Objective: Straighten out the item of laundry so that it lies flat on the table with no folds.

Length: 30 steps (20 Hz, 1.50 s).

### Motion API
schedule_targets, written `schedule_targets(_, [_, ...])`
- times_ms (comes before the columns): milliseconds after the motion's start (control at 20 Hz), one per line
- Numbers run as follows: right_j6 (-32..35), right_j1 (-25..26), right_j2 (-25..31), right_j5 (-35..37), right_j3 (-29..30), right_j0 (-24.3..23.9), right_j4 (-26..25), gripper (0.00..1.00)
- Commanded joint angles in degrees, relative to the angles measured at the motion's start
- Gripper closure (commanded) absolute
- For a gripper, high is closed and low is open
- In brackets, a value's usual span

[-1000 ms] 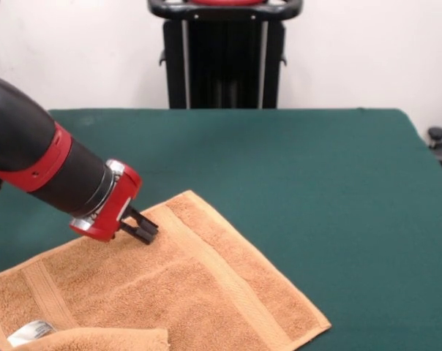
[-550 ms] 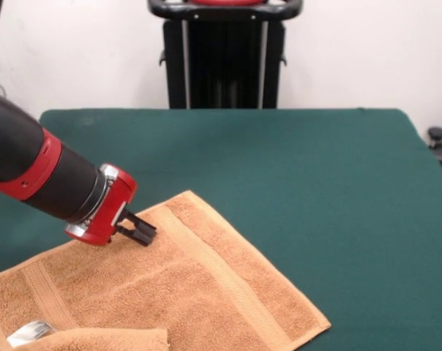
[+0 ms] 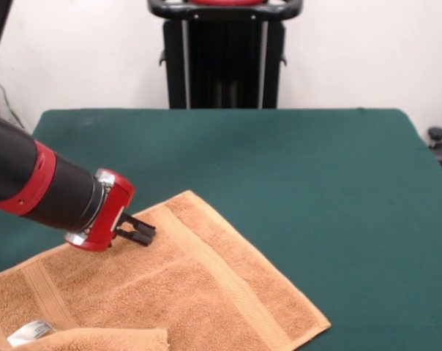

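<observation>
Towel (image 3: 170,285), orange-tan, lies spread at the green table's (image 3: 316,183) near left, one near corner folded over beside a white tag (image 3: 31,333). Gripper (image 3: 142,232) hovers at its far edge (whether its pincer grips, I cannot tell). Dragging could bunch cloth.

A lab: green-felt table (image 3: 316,168), bare white wall (image 3: 367,51), black stand (image 3: 225,62).

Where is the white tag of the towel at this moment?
In the front view the tag lies at the bottom left, on the towel, just beside the folded-over corner at the near edge.
</observation>
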Motion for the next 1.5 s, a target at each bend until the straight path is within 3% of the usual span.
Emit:
schedule_targets(50, [2.3,8.3,-7.0,1.8,-1.6,3.3,-4.9,1.00])
schedule_targets(650, [5.2,4.6,-8.3,1.0,7.6,2.7,-3.1,1.00])
schedule_targets(1200, [8.1,2.1,-8.0,-6.8,18.1,1.2,-0.6,1.00])
schedule_targets(1500, [8.0,2.2,-7.8,-9.4,19.7,0.7,0.1,1.00])
